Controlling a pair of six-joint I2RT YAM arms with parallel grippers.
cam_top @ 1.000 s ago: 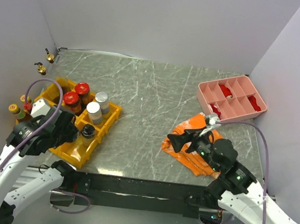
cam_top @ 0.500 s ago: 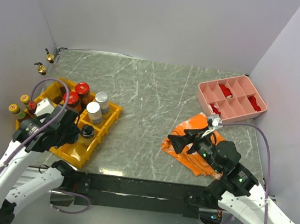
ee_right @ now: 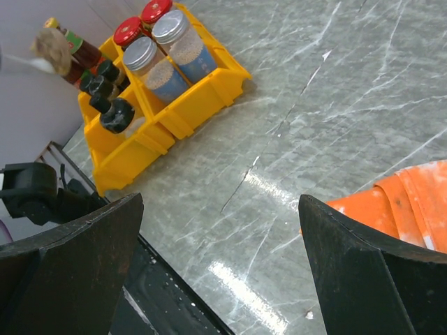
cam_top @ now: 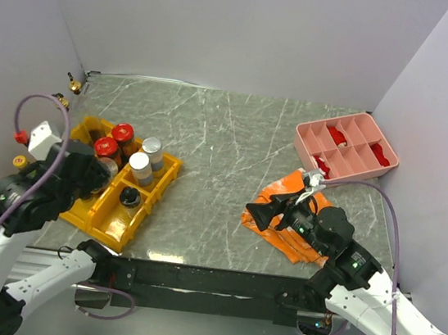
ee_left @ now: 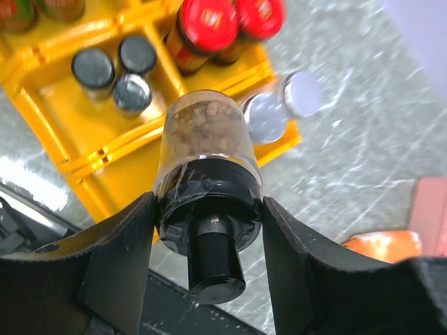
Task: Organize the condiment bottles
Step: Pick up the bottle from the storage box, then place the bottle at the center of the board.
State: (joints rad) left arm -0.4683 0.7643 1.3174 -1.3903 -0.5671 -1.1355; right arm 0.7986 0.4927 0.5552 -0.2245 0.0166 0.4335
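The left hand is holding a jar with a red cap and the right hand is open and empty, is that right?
No. The jar in the left hand has a black cap, not red; the left wrist view shows it. The right hand is open and empty.

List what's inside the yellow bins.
Two red-capped bottles, two silver-lidded jars, several black-capped bottles, all upright in the yellow bins. Floors beneath them are hidden; from above the left arm covers the left compartments.
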